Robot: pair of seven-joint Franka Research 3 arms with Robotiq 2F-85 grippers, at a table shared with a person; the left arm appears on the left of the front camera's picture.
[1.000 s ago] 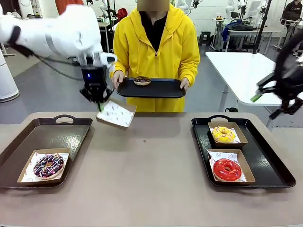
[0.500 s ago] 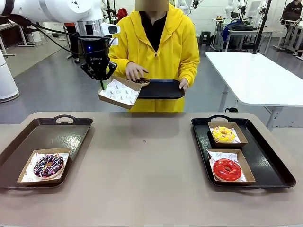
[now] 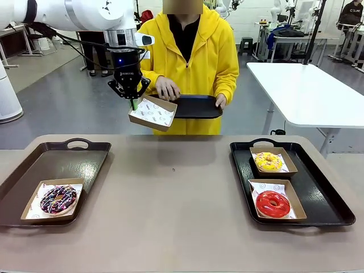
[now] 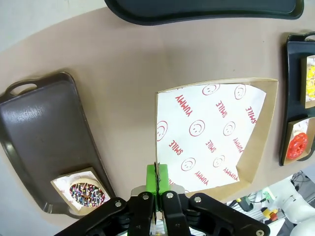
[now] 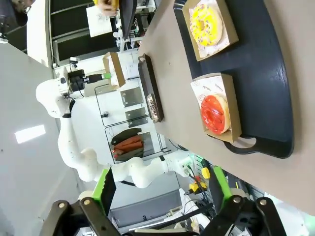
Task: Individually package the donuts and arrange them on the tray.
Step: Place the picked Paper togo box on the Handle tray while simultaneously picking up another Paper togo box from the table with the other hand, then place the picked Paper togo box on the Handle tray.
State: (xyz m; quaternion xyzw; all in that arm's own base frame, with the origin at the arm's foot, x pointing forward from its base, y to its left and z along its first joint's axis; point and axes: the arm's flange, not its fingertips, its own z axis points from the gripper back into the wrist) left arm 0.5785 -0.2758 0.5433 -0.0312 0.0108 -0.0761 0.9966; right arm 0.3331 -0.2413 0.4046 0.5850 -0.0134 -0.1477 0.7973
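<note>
My left gripper [image 3: 133, 102] hangs in the air in front of the person, shut on the left edge of an empty paper-lined cardboard box [image 3: 153, 112]. In the left wrist view its green pads [image 4: 157, 176] pinch the box [image 4: 211, 132] rim. The person holds a black tray [image 3: 199, 107], with one hand [image 3: 166, 88] resting where the brown donut lay; that donut is hidden. The drizzled chocolate donut [image 3: 58, 199] sits boxed on the left tray [image 3: 57, 159]. Yellow donut [image 3: 268, 161] and red donut [image 3: 272, 203] sit boxed on the right tray [image 3: 324, 193]. My right gripper [image 5: 162, 189] is open, out past the right side of that tray [image 5: 261, 64].
The tan table [image 3: 176, 205] lies bare between the two trays. A white table [image 3: 301, 91] stands behind at the right. The far half of the left tray holds nothing.
My left gripper has carried the box up and to the right, next to the person's tray. The person's hand moved from the tray edge onto the donut. My right arm left the front view.
</note>
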